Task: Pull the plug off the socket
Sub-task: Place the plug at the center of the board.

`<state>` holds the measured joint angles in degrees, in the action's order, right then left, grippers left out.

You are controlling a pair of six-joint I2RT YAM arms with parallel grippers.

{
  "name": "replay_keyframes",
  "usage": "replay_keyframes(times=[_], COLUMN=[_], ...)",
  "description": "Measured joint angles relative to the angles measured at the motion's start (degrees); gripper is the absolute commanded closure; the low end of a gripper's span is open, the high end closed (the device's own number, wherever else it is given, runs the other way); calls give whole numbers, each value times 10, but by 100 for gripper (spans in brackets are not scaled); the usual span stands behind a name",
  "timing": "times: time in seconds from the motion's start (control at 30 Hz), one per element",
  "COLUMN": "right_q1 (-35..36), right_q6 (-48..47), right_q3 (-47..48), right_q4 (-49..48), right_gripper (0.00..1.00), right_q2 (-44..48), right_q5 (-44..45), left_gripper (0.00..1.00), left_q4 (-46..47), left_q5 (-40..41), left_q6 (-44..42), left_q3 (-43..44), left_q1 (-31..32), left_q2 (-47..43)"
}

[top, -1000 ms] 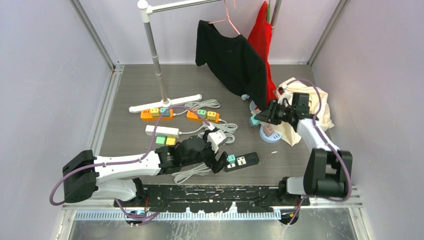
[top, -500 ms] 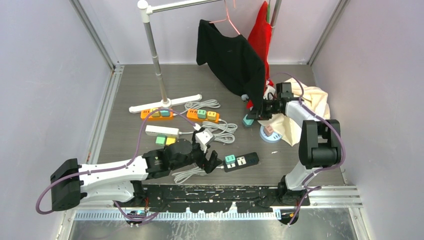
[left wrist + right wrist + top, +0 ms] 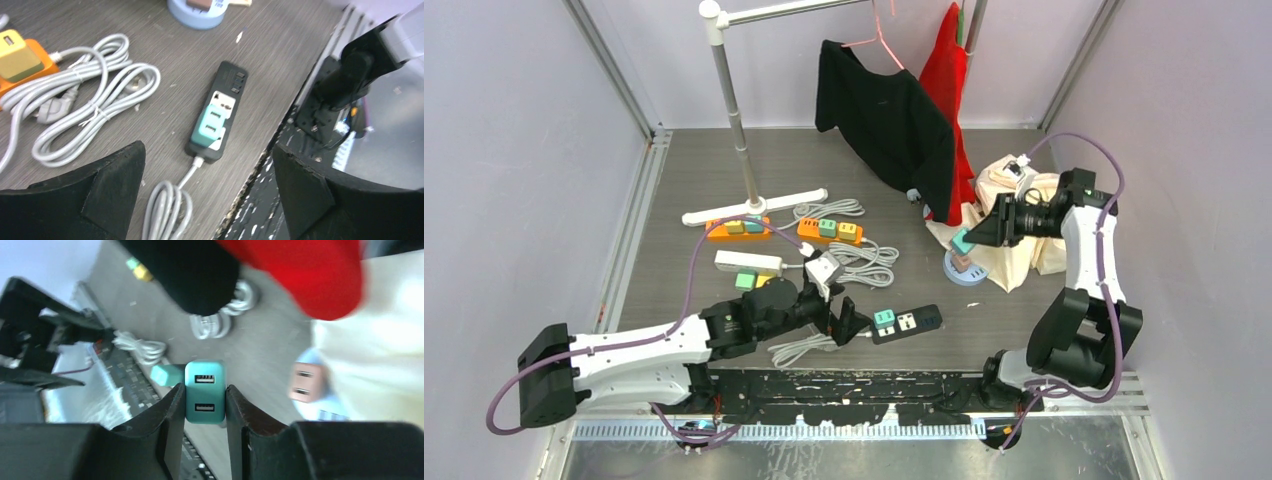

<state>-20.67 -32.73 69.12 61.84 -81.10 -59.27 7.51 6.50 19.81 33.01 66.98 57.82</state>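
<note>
A black socket strip lies near the table's front edge with a teal plug seated in it. My left gripper hovers just left of the strip, open, with nothing between its fingers. My right gripper is shut on another teal plug with two USB ports. It holds that plug in the air above a light blue dish, which carries a pink plug.
Two orange strips and a white strip lie mid-table among coiled grey cables. A clothes rack pole stands at the back. A black shirt and a red garment hang there. A cream cloth lies right.
My right arm has swung to the right, carrying its teal plug from left of the dish to above it. My left gripper's jaws have spread wider beside the black strip.
</note>
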Motion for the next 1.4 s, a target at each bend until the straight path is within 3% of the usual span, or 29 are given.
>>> replay_keyframes(times=[0.17, 0.4, 0.6, 0.73, 1.0, 1.27, 1.4], right_q1=[42, 90, 152, 187, 207, 215, 216], right_q6=[-21, 221, 364, 410, 460, 469, 469], right_q3=[-54, -169, -177, -177, -176, -172, -172], right_q4=[48, -122, -232, -258, -277, -281, -282], right_gripper=[80, 81, 81, 82, 81, 81, 81], right_q2=[21, 99, 73, 49, 20, 12, 11], right_q5=[-71, -127, -145, -148, -148, -148, -148], left_gripper=[0, 0, 0, 3, 8, 10, 20], left_q4=[44, 130, 90, -24, -169, -233, -240], left_q5=[-48, -177, -227, -169, -38, 22, 42], left_q6=[50, 193, 224, 154, 36, 5, 5], left_q3=[5, 53, 139, 254, 352, 386, 404], left_q1=[-27, -159, -168, -131, -35, -21, -21], left_q2=[-10, 52, 144, 189, 258, 310, 332])
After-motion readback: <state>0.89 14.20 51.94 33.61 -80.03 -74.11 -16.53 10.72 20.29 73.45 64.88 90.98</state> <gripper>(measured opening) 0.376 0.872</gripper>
